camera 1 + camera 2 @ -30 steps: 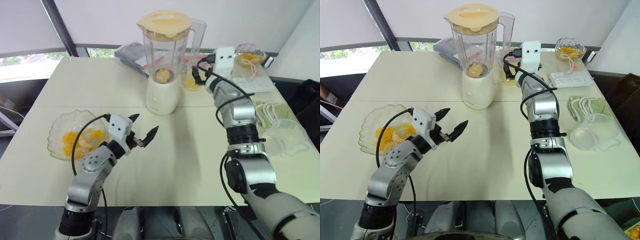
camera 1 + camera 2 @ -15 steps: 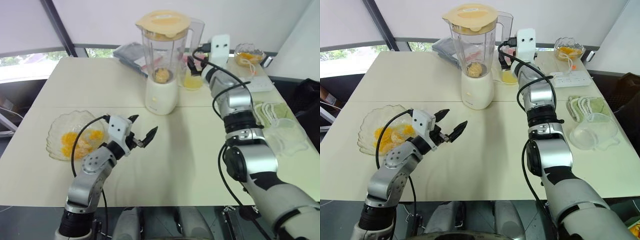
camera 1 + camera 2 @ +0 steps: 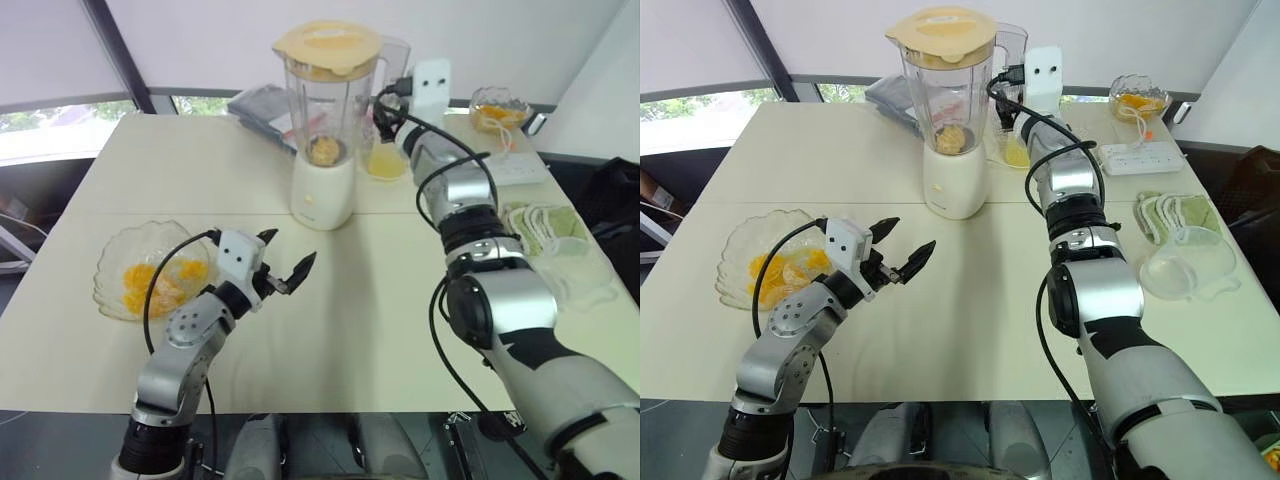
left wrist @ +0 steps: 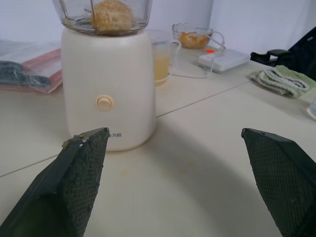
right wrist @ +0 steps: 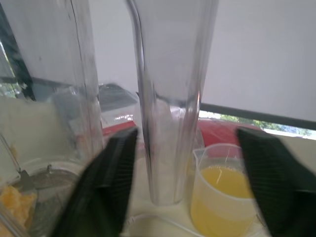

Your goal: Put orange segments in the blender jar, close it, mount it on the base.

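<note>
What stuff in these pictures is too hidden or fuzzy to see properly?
- The blender jar handle: in the right wrist view the right tool straddles it, but motion blur hides whether the fingers touch it.
- The orange segments in the jar: the left wrist view's edge cuts them off, so no count.
- The far glass bowl: too small in the head views to count its orange segments.
- The cup of juice: partly hidden behind the right arm.

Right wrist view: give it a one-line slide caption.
Right gripper straddles the blender jar handle, juice cup behind.
</note>
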Controlling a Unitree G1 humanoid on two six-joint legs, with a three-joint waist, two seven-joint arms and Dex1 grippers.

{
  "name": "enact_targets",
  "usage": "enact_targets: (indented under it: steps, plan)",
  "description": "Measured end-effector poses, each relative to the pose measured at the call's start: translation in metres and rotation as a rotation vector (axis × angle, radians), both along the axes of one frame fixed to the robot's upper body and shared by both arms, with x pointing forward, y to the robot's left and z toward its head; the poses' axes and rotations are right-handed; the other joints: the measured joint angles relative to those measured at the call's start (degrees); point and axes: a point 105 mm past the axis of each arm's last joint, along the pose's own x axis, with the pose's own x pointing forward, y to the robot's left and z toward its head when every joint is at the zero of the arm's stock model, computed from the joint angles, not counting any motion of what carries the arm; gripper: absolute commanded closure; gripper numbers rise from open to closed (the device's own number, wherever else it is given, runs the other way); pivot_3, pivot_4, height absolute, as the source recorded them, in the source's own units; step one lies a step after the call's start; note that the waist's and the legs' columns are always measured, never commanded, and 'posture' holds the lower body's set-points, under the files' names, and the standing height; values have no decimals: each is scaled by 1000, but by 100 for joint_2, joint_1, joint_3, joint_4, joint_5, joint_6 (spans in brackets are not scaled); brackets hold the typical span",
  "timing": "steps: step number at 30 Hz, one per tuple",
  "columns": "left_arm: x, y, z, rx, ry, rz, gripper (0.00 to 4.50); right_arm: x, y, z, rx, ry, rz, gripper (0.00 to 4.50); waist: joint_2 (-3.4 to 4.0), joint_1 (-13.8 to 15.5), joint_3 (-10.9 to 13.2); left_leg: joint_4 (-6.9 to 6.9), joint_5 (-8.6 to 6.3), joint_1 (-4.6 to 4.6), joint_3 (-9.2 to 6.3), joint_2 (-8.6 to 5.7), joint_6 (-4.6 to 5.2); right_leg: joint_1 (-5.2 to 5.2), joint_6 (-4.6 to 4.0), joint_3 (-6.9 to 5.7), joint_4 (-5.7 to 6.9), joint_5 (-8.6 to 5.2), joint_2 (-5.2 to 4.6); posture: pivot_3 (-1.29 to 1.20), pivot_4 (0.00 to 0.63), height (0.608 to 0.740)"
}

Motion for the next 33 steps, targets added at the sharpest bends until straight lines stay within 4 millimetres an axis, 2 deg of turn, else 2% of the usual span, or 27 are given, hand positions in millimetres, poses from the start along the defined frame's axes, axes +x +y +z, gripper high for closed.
enact_targets:
  steps: [12,16,20,27,33]
  plan:
    - [0,-2,0,-5,1,-4,0,1,0,-1,-11,12,-32,2918,1,8,1,0,0,-2,-1,0,0,0,0,-1,-1,0,-4,0,150,740]
    - [0,-2,0,-6,1,-6,0,-1,4,6,-29,14,-58,2918,1,6,1,0,0,-2,-2,0,0,-2,-1,-1,-1,0,-5,0,150,740]
    - [0,-2,0,-7,1,-6,0,-9,9,17,-31,-16,-76,2918,1,9,1,-3,0,-3,-4,0,0,-2,-1,-3,-3,0,-9,0,150,740]
    - [-1,-3,0,-8,1,-9,0,-25,10,3,-19,46,-119,2918,1,7,1,-4,0,-4,-5,0,0,-5,-1,-4,-1,0,-15,0,150,740]
    - [-1,-4,1,-8,-2,-17,0,-34,9,4,-21,88,-167,2918,1,5,1,-4,0,-4,-5,2,0,-7,-2,-4,0,0,-14,0,150,740]
